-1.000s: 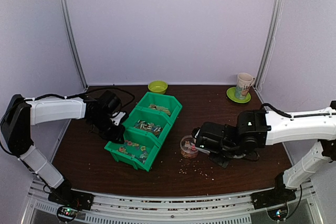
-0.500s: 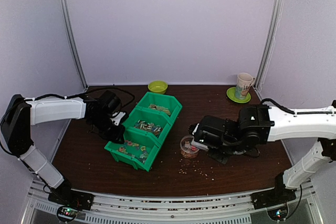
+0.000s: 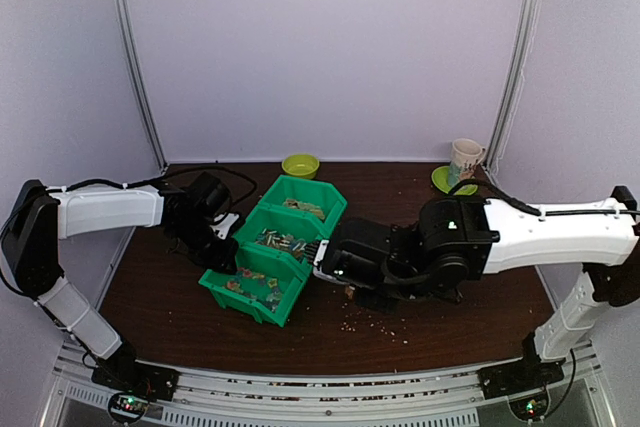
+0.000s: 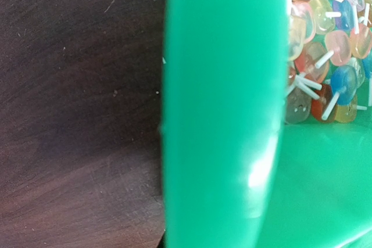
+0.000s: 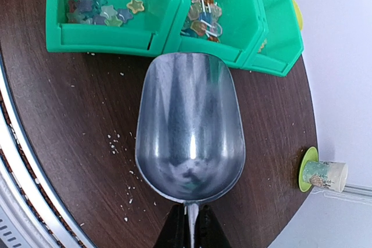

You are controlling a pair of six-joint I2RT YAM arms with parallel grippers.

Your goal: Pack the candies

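Since a second ago the right hand point(image 5: 189, 225) has swung left from the middle of the desk point(image 3: 450, 327) to the row of green bins point(image 5: 104, 36), and the small tub it stood beside is now hidden under the arm. Its fingers are clamped on the handle of a metal scoop point(image 5: 189, 126), whose bowl is empty and whose lip reaches the row's wall where the near and middle bins meet; whether it touches is unclear. The candies point(image 5: 203, 13) lie inside the bins, stick sweets in the middle one and star shapes in the near one. Pale crumbs point(image 5: 116, 140) dot the desk beside the scoop. The left hand point(image 3: 215, 247) sits against the row's left side, its fingers unseen, so its grip cannot be told. A mug point(image 3: 465, 162) stands at the far right corner.
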